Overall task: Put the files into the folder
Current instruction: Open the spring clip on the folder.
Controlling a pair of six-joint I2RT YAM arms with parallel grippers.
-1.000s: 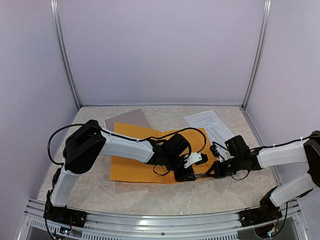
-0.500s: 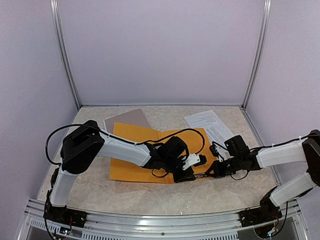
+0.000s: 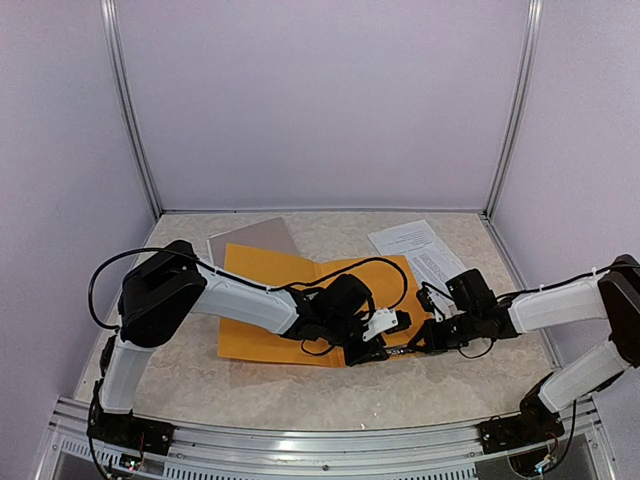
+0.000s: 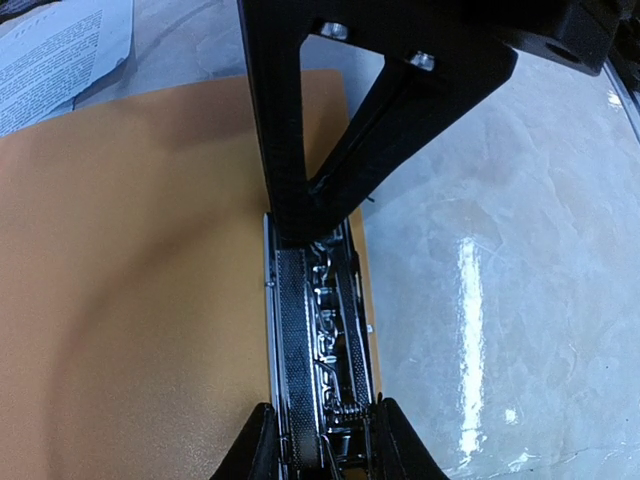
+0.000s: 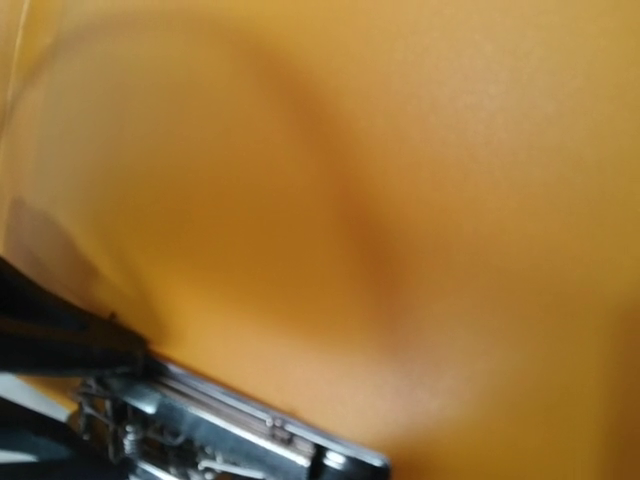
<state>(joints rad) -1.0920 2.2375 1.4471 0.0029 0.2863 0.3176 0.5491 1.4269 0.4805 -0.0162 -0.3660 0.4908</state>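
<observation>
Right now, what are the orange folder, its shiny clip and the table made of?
The folder looks like thin card: matte orange, no shine. Its clip seems metal: silvery, with a coiled spring and bright glints. The table could be polished stone or marble-look laminate, I cannot tell which: pale veins and glossy reflections.

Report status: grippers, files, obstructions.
Left gripper clamped on folder clip; right gripper shut, tip at clip's end. Files outside folder, just behind it. Nothing loose on folder.

A lab test cell: white walls, aluminium posts, marble-look table.
</observation>
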